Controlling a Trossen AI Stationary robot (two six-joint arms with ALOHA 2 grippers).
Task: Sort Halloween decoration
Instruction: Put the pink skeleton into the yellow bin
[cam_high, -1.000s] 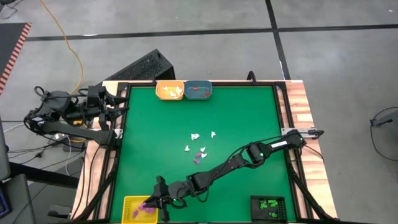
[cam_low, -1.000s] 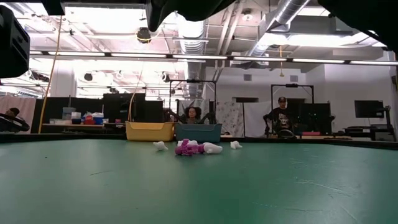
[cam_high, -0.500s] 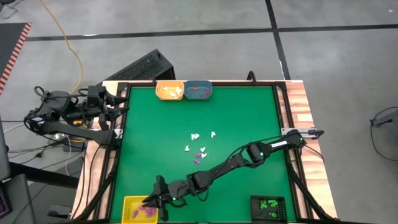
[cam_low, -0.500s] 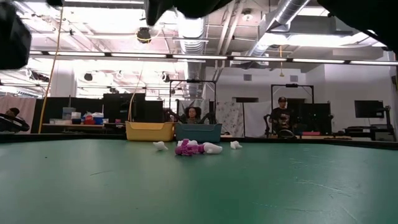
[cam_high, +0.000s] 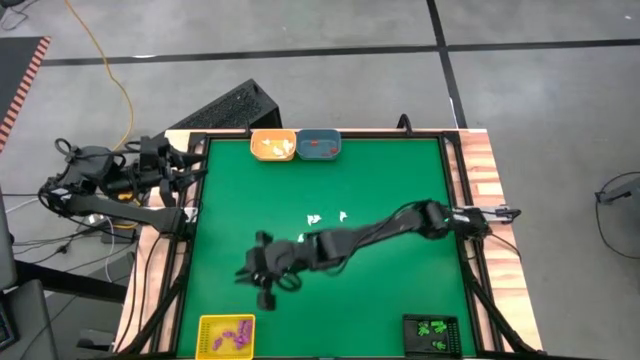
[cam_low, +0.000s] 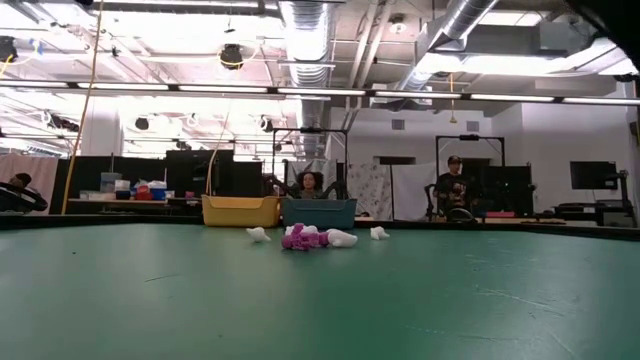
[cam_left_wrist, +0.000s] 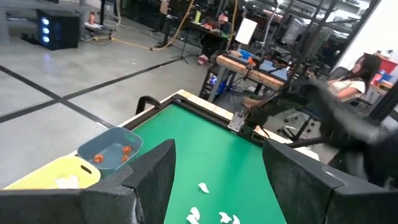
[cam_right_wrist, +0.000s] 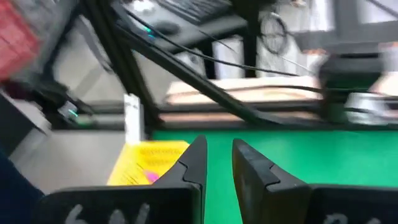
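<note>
The left gripper (cam_high: 190, 170) waits at the worktop's (cam_high: 400, 180) left edge, jaws wide. The right gripper (cam_high: 255, 283) hovers over the green table near the yellow tray (cam_high: 226, 335), jaws narrow and empty. Halloween decoration (cam_high: 318, 218) lies mid-worktop.

Trinkets (cam_high: 315, 218) mid-table (cam_high: 400, 180); trays (cam_high: 295, 146) behind.

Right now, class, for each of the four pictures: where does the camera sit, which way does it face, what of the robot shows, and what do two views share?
High view: overhead, facing straight down; both arms, right gripper over the green table.
Low view: table height, facing across to the trinkets; no gripper visible.
Left wrist view: on the left arm, facing the blue tray; left gripper open.
Right wrist view: on the right arm, facing the yellow tray; narrow finger gap.
Shared: high and left wrist views both show the blue tray.
</note>
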